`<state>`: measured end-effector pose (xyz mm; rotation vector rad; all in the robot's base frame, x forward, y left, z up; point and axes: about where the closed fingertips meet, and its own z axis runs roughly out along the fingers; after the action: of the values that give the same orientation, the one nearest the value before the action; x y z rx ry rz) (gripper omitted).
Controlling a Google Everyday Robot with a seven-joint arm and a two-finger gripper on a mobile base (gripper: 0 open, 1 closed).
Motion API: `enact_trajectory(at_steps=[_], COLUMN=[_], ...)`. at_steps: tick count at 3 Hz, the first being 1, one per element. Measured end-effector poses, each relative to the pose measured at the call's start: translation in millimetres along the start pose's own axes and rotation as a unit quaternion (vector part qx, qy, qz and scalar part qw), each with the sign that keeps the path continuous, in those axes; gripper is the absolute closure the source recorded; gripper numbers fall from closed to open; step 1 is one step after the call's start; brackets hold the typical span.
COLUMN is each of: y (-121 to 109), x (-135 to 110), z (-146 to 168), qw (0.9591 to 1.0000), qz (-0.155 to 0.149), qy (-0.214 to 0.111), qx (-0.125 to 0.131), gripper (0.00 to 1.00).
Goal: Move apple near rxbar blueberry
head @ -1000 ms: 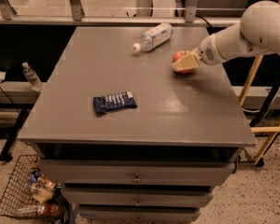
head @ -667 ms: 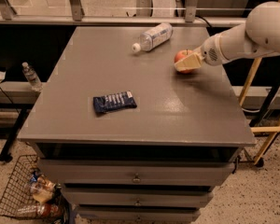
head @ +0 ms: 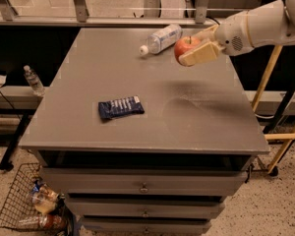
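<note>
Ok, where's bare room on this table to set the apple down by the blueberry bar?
Bare tabletop lies all around the rxbar blueberry, widest to its right. The far edge is crowded: the water bottle and the pincer shut on the apple, above the far right.

1. The claw (head: 191, 48), far right above the worktop (head: 187, 117), grips the apple (head: 183, 45) and hides the fruit's right and lower parts.
2. The arm (head: 260, 26) is cut off by the picture's right edge.
3. Lettering on the rxbar blueberry (head: 120, 107) is too small to read.
4. In the wire basket (head: 12, 200), near left, the contents blur together.
</note>
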<state>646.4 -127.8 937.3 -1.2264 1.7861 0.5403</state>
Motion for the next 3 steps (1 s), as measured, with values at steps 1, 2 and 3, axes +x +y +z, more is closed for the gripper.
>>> enact_trajectory(at_steps=[1,2,3], y=[19,27,49], x=[6,8,7], z=[-1,15,38], qw=[0.9982,0.9975,0.9957], qz=[-0.044,-0.038,-0.055], qy=[0.014,0.014,0.015], qx=[-0.038,-0.058,-0.073], gripper=[1.0,1.0,1.0])
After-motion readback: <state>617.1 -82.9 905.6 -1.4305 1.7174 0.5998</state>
